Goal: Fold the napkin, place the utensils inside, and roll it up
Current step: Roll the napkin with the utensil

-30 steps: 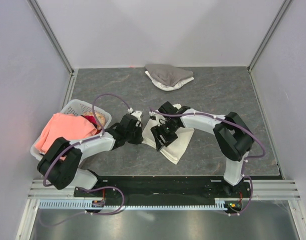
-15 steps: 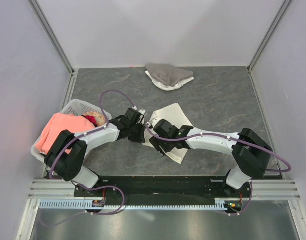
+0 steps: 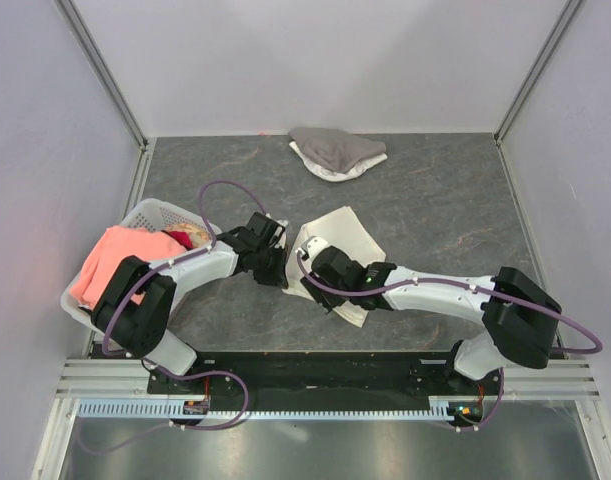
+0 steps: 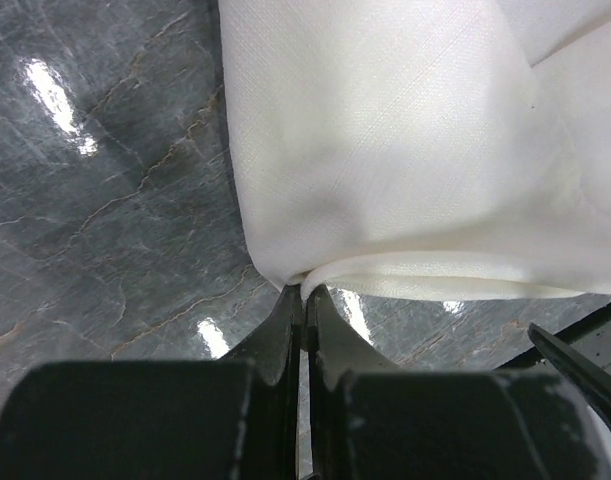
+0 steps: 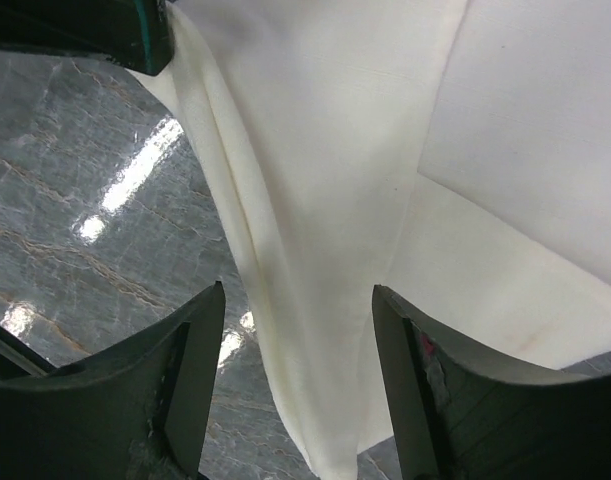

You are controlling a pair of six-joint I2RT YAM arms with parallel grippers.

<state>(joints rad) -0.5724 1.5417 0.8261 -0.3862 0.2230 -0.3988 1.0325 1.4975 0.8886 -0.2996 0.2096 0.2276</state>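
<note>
The cream-white napkin (image 3: 347,238) lies partly folded on the dark mat at mid-table. My left gripper (image 3: 278,268) is shut on the napkin's left corner (image 4: 305,285) and holds that edge lifted, so the cloth (image 4: 385,150) drapes away from the jaws. My right gripper (image 3: 323,283) hangs open over the napkin's near fold (image 5: 315,300), its fingers (image 5: 190,380) straddling the raised ridge of cloth without touching it. The utensils are out of view.
A white basket (image 3: 143,216) with a salmon-pink cloth (image 3: 120,260) stands at the left. A grey-and-white cloth heap (image 3: 335,152) lies at the back. The mat's left edge and the enclosure walls bound the space.
My right gripper has risen slightly over the napkin, and it is still open. My left gripper has shifted slightly toward the front with the corner.
</note>
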